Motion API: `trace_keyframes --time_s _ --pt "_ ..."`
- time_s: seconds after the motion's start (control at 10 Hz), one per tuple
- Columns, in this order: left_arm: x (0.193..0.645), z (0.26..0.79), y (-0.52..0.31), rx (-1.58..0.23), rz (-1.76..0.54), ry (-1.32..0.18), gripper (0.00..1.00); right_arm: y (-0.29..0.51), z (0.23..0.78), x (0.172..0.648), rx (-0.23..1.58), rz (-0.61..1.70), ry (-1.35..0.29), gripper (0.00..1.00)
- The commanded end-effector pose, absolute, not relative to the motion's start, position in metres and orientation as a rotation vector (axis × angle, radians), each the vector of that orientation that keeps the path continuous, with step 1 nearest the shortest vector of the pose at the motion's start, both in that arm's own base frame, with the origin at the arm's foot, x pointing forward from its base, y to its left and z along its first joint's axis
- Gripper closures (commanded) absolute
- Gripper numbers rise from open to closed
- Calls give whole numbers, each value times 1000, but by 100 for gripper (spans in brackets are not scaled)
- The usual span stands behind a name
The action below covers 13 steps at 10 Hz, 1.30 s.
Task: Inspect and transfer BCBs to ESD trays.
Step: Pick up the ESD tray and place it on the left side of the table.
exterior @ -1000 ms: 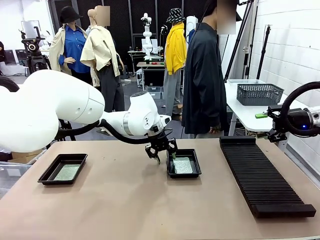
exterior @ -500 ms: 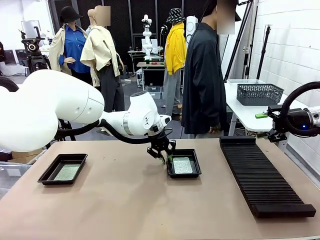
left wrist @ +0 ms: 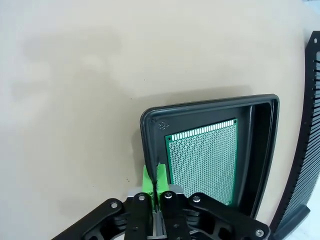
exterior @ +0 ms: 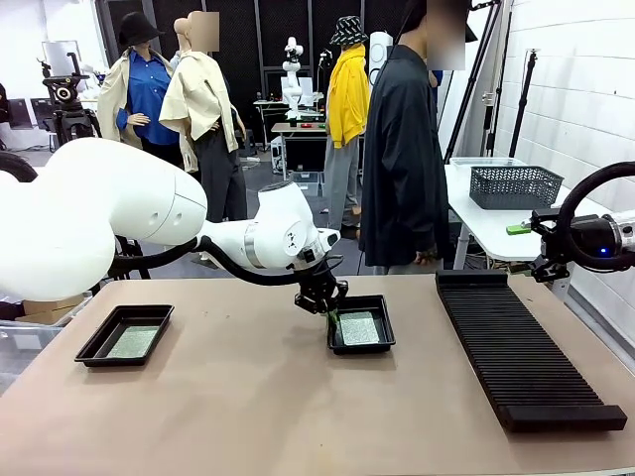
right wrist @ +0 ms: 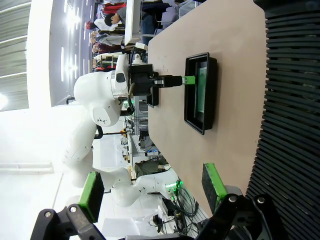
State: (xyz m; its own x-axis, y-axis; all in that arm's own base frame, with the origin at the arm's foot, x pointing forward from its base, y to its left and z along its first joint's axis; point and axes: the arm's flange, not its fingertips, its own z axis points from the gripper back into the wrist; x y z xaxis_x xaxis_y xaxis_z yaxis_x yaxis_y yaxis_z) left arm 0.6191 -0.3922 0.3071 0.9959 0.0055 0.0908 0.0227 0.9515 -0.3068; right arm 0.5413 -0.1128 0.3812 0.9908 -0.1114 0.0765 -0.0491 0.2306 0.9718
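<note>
Left gripper pinched shut on the tray rim; your board inside is thin, light, stiff, so take its edges.

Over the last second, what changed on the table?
The left gripper closed its jaws on the near-left rim of the middle tray, and that tray slid slightly toward the robot's left with its board still inside. The left tray, the rack and the open right gripper stayed put.
</note>
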Motion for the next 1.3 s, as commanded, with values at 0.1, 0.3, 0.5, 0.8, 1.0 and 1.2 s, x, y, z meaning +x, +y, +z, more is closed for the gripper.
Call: trace_keyframes --time_s 0.1,0.3,0.5,0.8,1.0,1.2 --pt "618 307 -394 -315 -25 -92 100 -111 382 540 1331 -47 -135 0" --pt "618 307 -394 -315 -25 -92 100 -111 382 540 1331 -47 -135 0" --pt "618 307 -394 -314 -13 -90 100 -111 382 540 1331 -47 -135 0" --pt "606 316 -361 -330 -41 -94 100 -111 382 540 1331 -47 -135 0" --pt "603 315 -346 -305 -66 -102 100 -111 382 540 1331 -47 -135 0" --pt "599 313 -323 -296 -48 -108 100 -111 382 540 1331 -47 -135 0"
